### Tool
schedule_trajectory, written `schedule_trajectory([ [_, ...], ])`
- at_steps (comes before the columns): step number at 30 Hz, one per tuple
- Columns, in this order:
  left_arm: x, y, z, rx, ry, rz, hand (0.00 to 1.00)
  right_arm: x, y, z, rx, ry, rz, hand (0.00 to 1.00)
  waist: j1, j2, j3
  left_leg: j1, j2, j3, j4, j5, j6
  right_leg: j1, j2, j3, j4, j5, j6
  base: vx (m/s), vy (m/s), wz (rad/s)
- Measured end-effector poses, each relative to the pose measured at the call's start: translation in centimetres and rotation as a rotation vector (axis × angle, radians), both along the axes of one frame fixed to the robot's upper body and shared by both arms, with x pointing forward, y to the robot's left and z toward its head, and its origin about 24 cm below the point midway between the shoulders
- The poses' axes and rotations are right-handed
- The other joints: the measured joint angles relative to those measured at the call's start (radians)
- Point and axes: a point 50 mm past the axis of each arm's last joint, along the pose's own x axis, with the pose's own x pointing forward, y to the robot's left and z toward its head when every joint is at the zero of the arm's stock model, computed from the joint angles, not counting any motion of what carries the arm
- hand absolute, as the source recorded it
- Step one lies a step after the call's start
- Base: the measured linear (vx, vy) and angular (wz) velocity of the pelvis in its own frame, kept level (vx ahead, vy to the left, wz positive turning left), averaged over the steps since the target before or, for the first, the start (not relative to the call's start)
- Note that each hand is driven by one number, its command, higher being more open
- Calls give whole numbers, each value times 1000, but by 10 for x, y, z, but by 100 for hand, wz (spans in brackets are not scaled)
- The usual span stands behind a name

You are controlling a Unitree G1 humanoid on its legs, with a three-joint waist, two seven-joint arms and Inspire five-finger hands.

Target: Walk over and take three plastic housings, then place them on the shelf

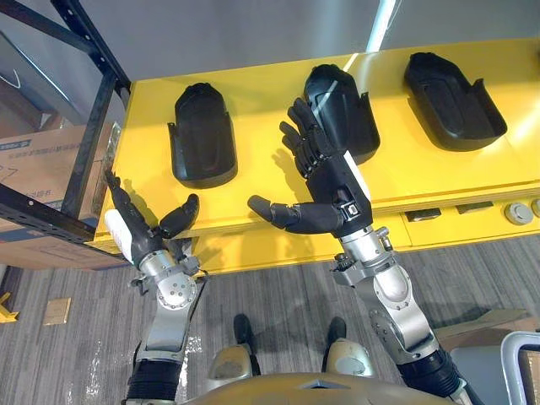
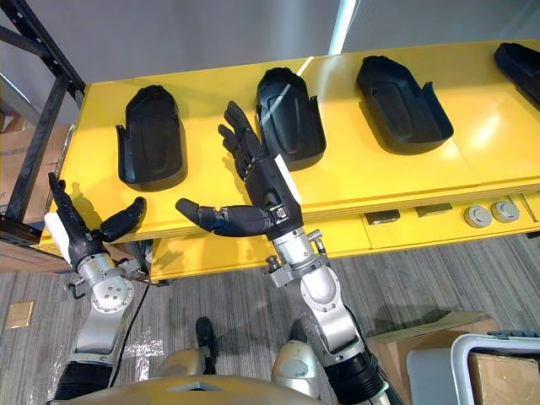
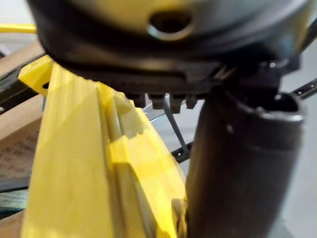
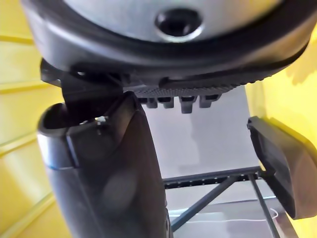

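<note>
— Over the near end of the middle housing (image 1: 342, 89), left eye view: right hand (image 1: 329, 190), fingers straight and spread, thumb out sideways, nothing held. Contact with the housing not readable. Confirm?

— Confirmed. Left housing (image 1: 202, 135) lies on that hand's thumb side and right housing (image 1: 451, 101) on its other side, well apart. All three lie flat on the yellow table (image 1: 270, 93). Left hand?

— Left hand (image 1: 145, 234) is at the table's front edge, fingers straight, thumb apart, empty. Left housing lies beyond its fingertips, not touching. Dark shelf frame (image 1: 93, 135) stands just outside that hand.

— Right eye view: same layout. A fourth housing (image 2: 519, 63) sits at the table's far end, past the right housing and farthest from both hands.

— Left wrist view: left hand (image 3: 237, 163) shows its thumb standing free, the yellow table edge beside it, no housing in the grasp.

— Right wrist view: right hand (image 4: 104, 173) has its thumb clear of everything. The dark end of a housing (image 4: 280, 163) lies past it on the table; cannot tell which one. Shelf frame bars show beyond the thumb.
</note>
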Motion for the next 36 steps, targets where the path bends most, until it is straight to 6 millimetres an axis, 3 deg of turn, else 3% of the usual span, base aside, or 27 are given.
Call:
schedule_trajectory([
  [36, 14, 7, 13, -48, -107, 180, 100, 2, 10, -16, -39, 105, 36, 100, -6, 10, 11, 10, 0, 16, 0, -1, 0, 0, 1, 16, -2, 3, 3, 0, 0, 0],
])
